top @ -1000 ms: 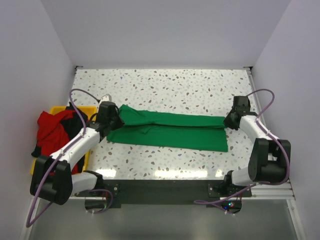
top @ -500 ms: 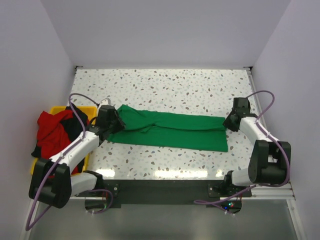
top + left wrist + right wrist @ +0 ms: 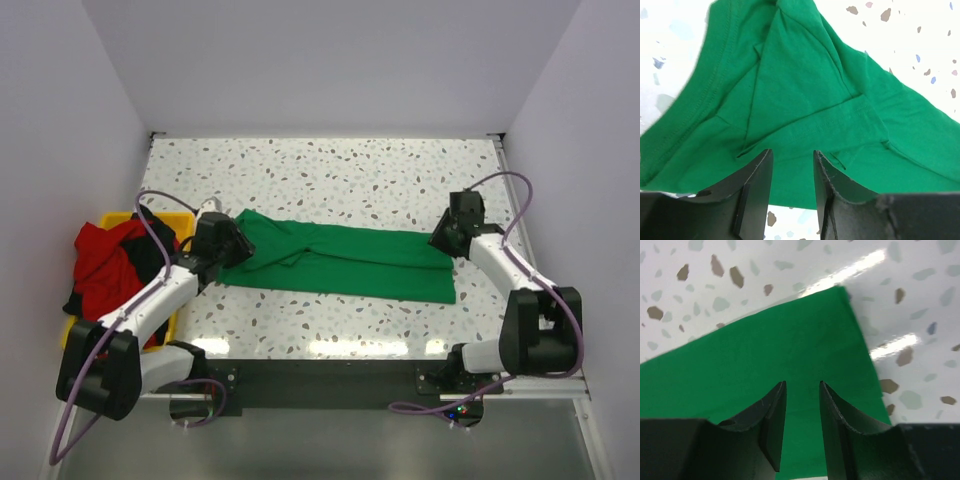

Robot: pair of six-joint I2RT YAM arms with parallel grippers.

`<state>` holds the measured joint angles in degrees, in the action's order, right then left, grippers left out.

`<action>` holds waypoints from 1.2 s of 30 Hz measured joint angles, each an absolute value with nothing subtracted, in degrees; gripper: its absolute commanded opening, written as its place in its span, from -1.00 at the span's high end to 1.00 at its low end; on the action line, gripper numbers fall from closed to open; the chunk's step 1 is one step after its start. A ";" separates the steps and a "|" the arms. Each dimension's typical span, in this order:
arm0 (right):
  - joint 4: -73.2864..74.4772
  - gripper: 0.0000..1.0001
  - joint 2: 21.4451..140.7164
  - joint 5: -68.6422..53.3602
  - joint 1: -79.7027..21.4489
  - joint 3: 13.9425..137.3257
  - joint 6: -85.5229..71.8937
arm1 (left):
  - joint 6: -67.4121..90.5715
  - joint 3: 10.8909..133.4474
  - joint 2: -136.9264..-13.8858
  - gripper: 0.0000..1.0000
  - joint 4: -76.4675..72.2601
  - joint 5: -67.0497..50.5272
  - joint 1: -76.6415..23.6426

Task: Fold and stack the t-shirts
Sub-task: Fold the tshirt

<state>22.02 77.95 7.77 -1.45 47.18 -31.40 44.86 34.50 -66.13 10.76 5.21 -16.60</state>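
A bright green t-shirt (image 3: 340, 262) lies folded lengthwise into a long strip across the middle of the table. My left gripper (image 3: 232, 245) hovers over its left end, where a sleeve fold shows. In the left wrist view the gripper (image 3: 792, 155) is open above the green cloth (image 3: 805, 100), with nothing between the fingers. My right gripper (image 3: 441, 240) is over the strip's right end. In the right wrist view it (image 3: 802, 385) stands open above flat green cloth (image 3: 765, 355) near the corner. Red (image 3: 100, 260) and black (image 3: 155, 245) t-shirts lie bunched at the left.
The red and black shirts fill a yellow bin (image 3: 175, 218) at the table's left edge, close to my left arm. Grey walls enclose the speckled table (image 3: 330, 170) on three sides. The arms' black base plate (image 3: 320, 375) runs along the near edge.
Both grippers have opened and let go of the green shirt's ends, which now lie flat. The right gripper has shifted slightly left over the shirt's right end.
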 measured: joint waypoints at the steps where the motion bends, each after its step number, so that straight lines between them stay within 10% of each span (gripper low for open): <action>1: 21.93 0.28 78.89 7.90 -3.11 47.62 -31.62 | 45.19 34.59 -66.89 0.17 10.72 5.17 -16.93; 28: 12.93 0.29 90.61 4.56 -9.52 46.48 -34.48 | 57.06 37.43 -87.70 0.42 -1.61 7.57 -22.28; 36: 4.14 0.29 82.35 -3.92 -11.51 34.96 -42.35 | 55.92 56.36 -102.56 0.42 4.58 10.35 -19.73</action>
